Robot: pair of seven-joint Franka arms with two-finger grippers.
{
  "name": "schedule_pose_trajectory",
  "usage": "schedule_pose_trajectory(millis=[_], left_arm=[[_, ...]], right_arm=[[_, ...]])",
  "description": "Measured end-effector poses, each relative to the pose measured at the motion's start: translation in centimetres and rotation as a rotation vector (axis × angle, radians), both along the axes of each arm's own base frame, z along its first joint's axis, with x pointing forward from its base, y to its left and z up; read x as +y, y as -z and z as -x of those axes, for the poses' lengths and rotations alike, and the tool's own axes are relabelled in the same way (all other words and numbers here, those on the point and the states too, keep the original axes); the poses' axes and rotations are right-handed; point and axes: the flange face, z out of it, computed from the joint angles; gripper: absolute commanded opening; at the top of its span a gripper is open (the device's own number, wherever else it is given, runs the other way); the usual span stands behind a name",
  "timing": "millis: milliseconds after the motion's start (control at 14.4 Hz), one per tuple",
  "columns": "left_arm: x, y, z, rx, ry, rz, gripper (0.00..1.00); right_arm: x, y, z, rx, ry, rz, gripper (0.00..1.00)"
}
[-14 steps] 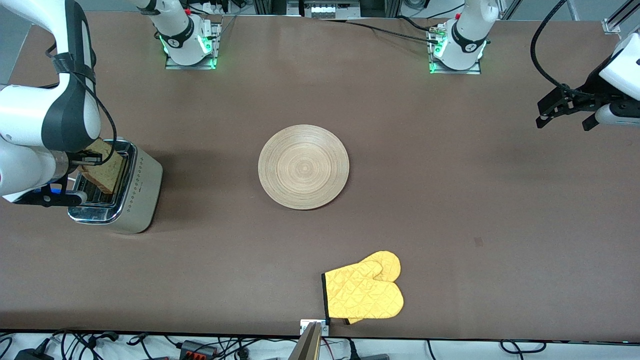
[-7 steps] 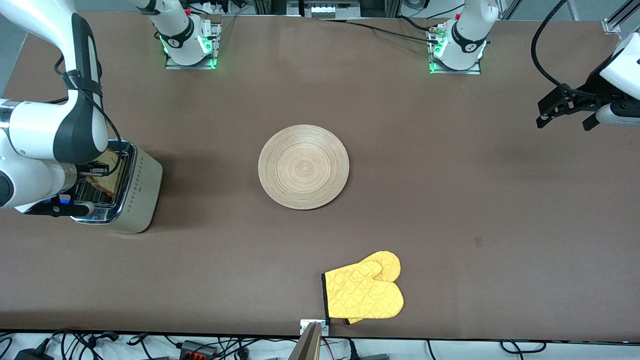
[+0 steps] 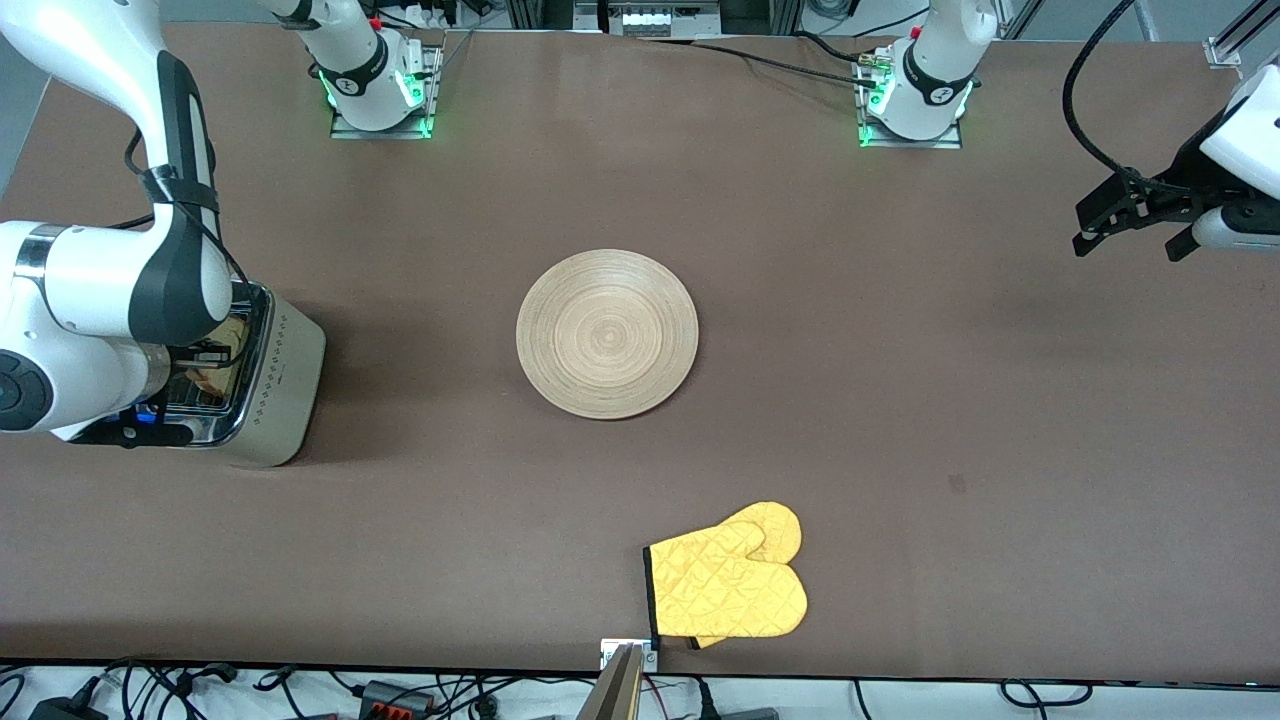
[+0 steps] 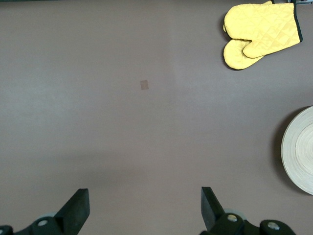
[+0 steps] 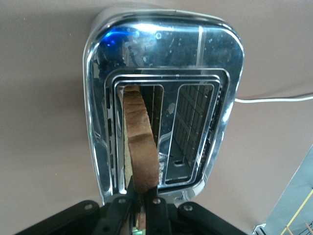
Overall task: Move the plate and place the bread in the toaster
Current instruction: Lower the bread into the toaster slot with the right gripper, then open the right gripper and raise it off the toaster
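Observation:
The toaster [image 3: 275, 390], chrome on top with beige sides, stands at the right arm's end of the table. My right gripper [image 5: 142, 198] is shut on the bread [image 5: 139, 144] and holds it edge-down inside one slot of the toaster [image 5: 215, 73]. In the front view the right arm hides most of the bread; only a sliver [image 3: 232, 330] shows at the slot. The round wooden plate [image 3: 607, 333] lies bare at the table's middle; its rim shows in the left wrist view [image 4: 298, 152]. My left gripper [image 3: 1125, 215] is open and empty, waiting in the air over the left arm's end of the table.
A yellow oven mitt [image 3: 730, 585] lies near the table's front edge, nearer to the front camera than the plate; it also shows in the left wrist view [image 4: 259, 32]. A white power cord [image 5: 274, 99] runs from the toaster.
My right gripper has come down with the bread. The slice stood tilted above the toaster earlier and is now partway down the slot. The left arm has not moved.

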Motion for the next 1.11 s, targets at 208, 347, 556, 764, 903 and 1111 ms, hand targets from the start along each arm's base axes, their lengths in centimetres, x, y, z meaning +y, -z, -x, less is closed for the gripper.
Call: schedule_pose_trajectory(millis=[208,347,556,764,903,1111], left_arm=[[0.0,0.0,0.0,0.000,0.000,0.000,1.00],[0.0,0.0,0.0,0.000,0.000,0.000,1.00],[0.0,0.0,0.0,0.000,-0.001,0.000,1.00],[0.0,0.0,0.0,0.000,-0.001,0.000,1.00],[0.0,-0.1,0.0,-0.002,-0.001,0.000,1.00],[0.0,-0.5,-0.3,-0.012,-0.001,0.001,1.00]], right_arm=[[-0.5,1.1,-0.1,0.011,0.005,-0.017,0.00],[-1.2,1.6,-0.2,0.012,0.009,-0.039,0.00],[-2.1,1.9,-0.3,0.004,0.023,-0.066,1.00],[-1.9,1.4,-0.5,-0.017,0.043,-0.113,1.00],[-1.5,-1.2,-0.7,-0.061,0.035,-0.124,1.00],[-1.2,-7.2,-0.3,-0.161,0.021,-0.145,1.00]])
